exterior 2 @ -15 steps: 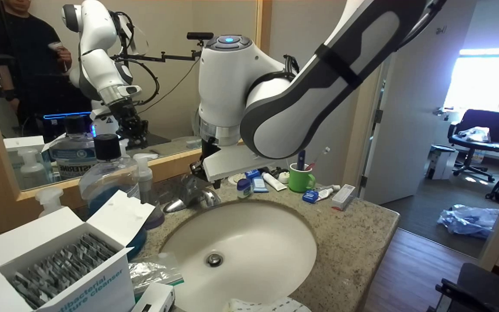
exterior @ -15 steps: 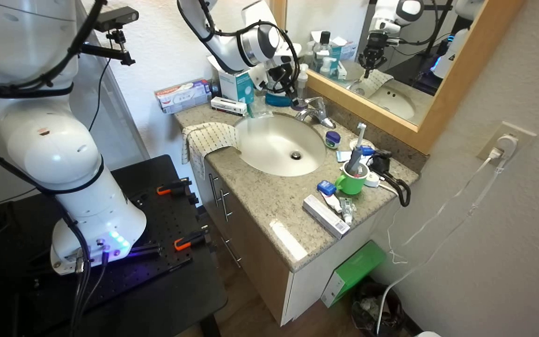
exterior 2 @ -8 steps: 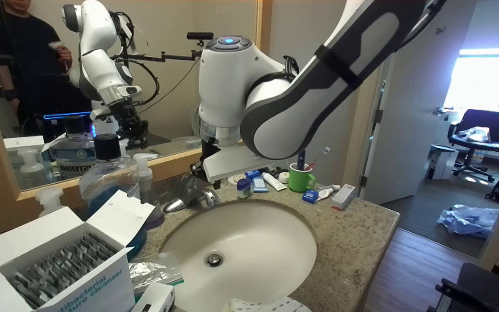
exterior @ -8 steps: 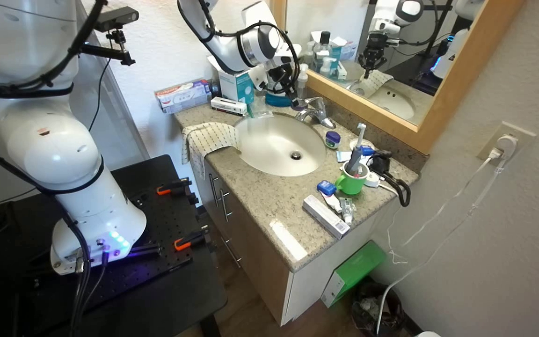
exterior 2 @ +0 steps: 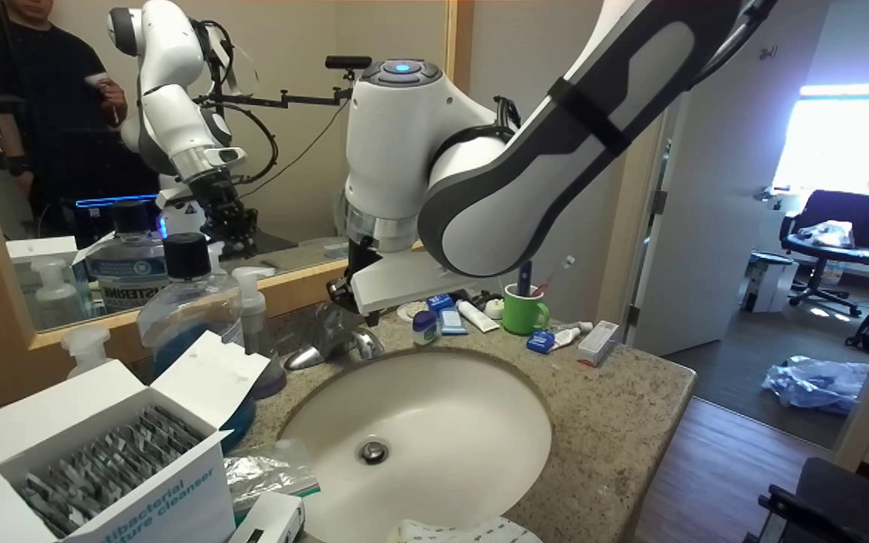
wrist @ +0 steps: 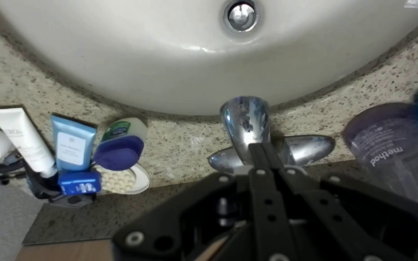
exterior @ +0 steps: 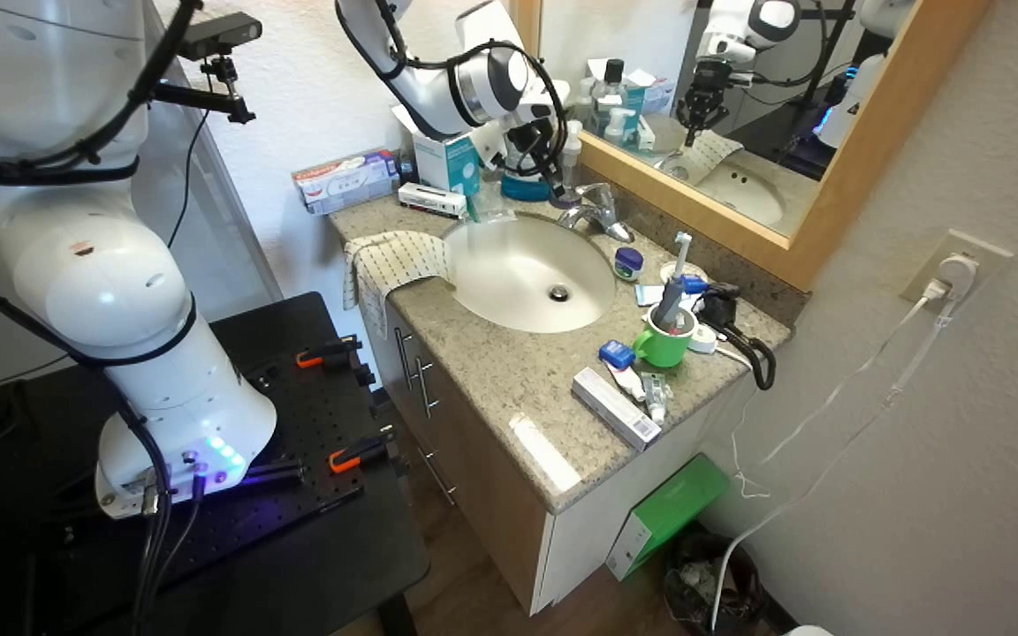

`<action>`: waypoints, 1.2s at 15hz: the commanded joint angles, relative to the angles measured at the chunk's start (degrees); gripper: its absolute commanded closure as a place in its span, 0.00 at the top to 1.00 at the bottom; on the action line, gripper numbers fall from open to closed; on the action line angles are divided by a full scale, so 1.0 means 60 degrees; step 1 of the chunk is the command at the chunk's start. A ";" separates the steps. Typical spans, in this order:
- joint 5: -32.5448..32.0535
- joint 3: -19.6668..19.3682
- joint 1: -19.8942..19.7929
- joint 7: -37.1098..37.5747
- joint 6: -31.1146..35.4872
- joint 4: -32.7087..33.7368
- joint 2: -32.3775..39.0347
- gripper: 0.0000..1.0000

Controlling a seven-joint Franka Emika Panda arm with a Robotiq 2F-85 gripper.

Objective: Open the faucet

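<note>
Over the last half second the end effector [wrist: 262, 144] has hardly moved, and the faucet [exterior: 602, 214] and the things around it look unchanged. The end effector is clenched, its fingers side by side with nothing visible between them.

The faucet stands on the counter [wrist: 183, 145] at the mirror side of the basin [wrist: 158, 79], between a clear soap bottle [wrist: 386, 145] and a small jar with a dark blue lid [wrist: 120, 150]. Its spout [wrist: 246, 119] reaches just past the basin's edge. One handle [wrist: 310, 148] points toward the soap bottle, the other handle [wrist: 223, 160] toward the jar. In the wrist view the end effector covers part of the faucet's middle; in an exterior view the fingertips [exterior 2: 372, 318] seem to hang just above the metal, though contact cannot be ruled out.

No stream of water shows, so the faucet is probably not open yet. So small a movement looks more like an adjustment than a turn. The next move likely calls for lining up with a handle and pushing it sideways; the closed fingers could slip on the smooth chrome or knock the soap bottle.
</note>
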 commanded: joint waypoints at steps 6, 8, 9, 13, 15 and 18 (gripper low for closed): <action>-0.0122 -0.0242 0.0111 -0.0088 0.0209 0.0142 0.0034 0.00; -0.0107 -0.0242 0.0098 -0.0132 0.0211 0.0192 0.0096 0.00; -0.0096 -0.0239 0.0078 -0.0161 0.0253 0.0239 0.0153 0.00; -0.0047 -0.0247 0.0029 -0.0275 0.0296 0.0474 0.0404 0.00; -0.0033 -0.0268 0.0018 -0.0372 0.0360 0.0630 0.0556 0.00; -0.0002 -0.0329 0.0042 -0.0488 0.0461 0.0861 0.0770 0.00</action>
